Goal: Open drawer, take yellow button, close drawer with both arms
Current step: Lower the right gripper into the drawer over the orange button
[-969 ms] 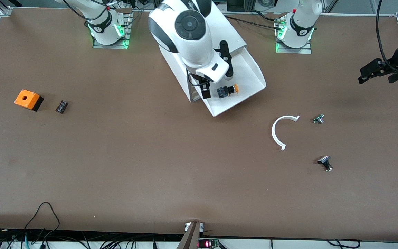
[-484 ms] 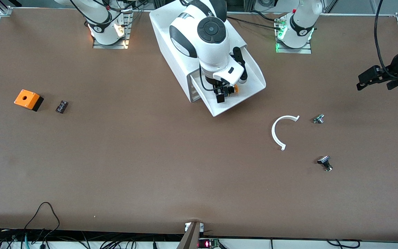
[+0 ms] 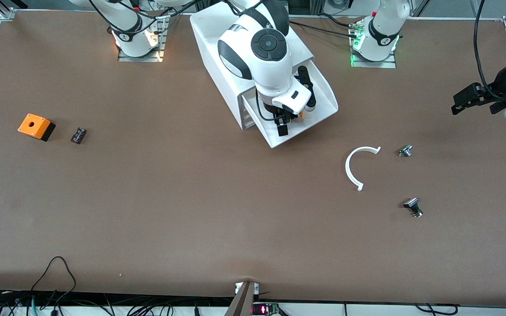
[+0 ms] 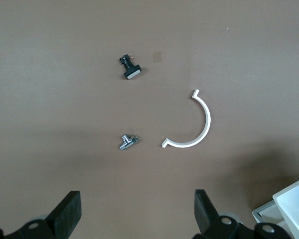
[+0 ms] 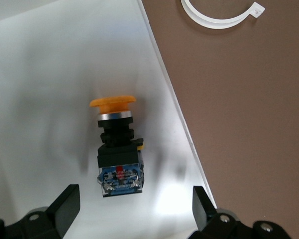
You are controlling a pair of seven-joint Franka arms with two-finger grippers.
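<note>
Orange-capped, with a black-and-blue body, the button point(image 5: 117, 149) lay on its side in the pulled-out drawer point(image 3: 323, 94). Right gripper point(image 5: 134, 211) hovered over it, jaws wide, empty. Left gripper point(image 4: 137, 214) waited spread and empty above bare table point(image 3: 191, 197).

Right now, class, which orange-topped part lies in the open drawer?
The button, lying on its side in the drawer under the open right gripper. The orange cube sits on the table.
</note>
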